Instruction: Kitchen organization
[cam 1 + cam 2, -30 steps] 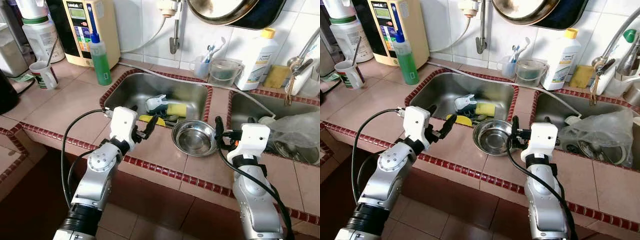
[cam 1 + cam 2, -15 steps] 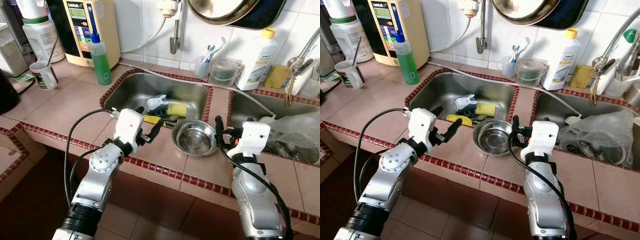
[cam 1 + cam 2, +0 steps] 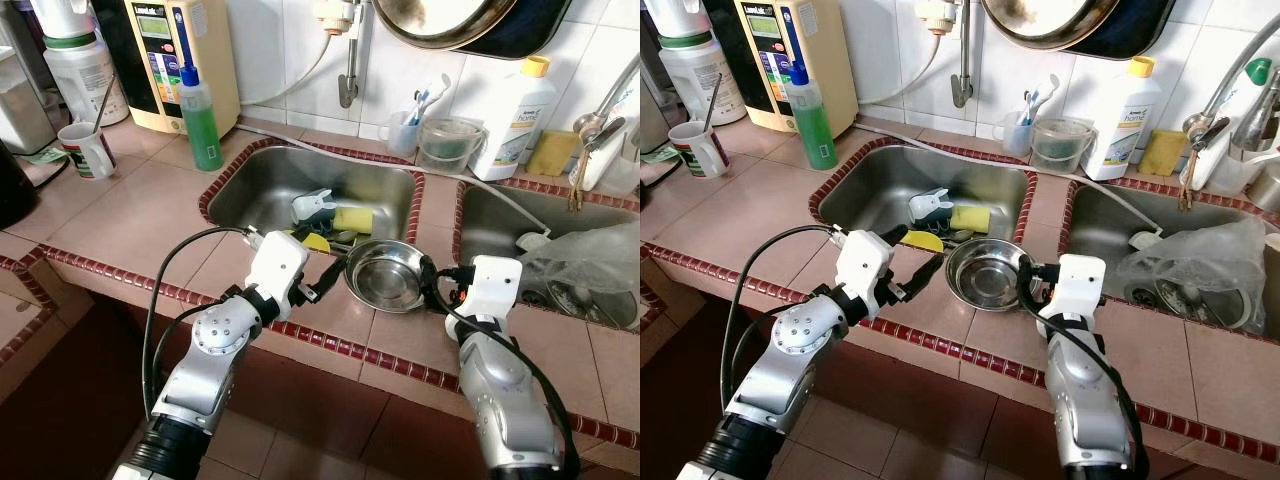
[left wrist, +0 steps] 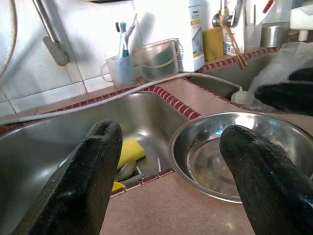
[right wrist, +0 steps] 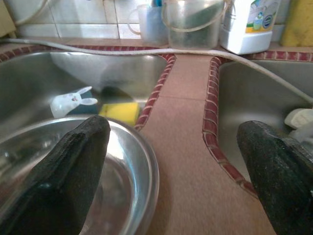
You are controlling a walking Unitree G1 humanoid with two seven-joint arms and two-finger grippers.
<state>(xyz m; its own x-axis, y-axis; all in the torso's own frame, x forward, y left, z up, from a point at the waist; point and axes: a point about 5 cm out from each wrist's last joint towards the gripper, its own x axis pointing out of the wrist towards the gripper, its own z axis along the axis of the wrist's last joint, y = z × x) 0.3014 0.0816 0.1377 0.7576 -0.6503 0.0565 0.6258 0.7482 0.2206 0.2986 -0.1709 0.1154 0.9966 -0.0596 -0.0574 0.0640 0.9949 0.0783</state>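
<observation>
A steel bowl (image 3: 388,275) rests on the tiled counter (image 3: 130,215) at the front right corner of the left sink basin (image 3: 265,185). My left gripper (image 3: 330,278) is open just left of the bowl's rim, fingers (image 4: 98,161) spread wide toward it. From the other side, my right gripper (image 3: 432,285) is open too, with one finger (image 5: 68,166) over the bowl's (image 5: 122,186) rim and the other out over the counter. Inside the basin lie a yellow sponge (image 3: 352,218), a white plastic piece (image 3: 312,205) and some cutlery.
A green soap bottle (image 3: 202,120) and a mug (image 3: 88,150) stand at the back left. Behind the sinks are a toothbrush cup (image 3: 403,130), a clear tub (image 3: 447,145) and a white bottle (image 3: 515,120). The right basin holds a plastic bag (image 3: 590,260).
Both grippers have closed in on the bowl: the left moved right along the counter edge, the right moved down at the rim. The bowl has hardly shifted.
</observation>
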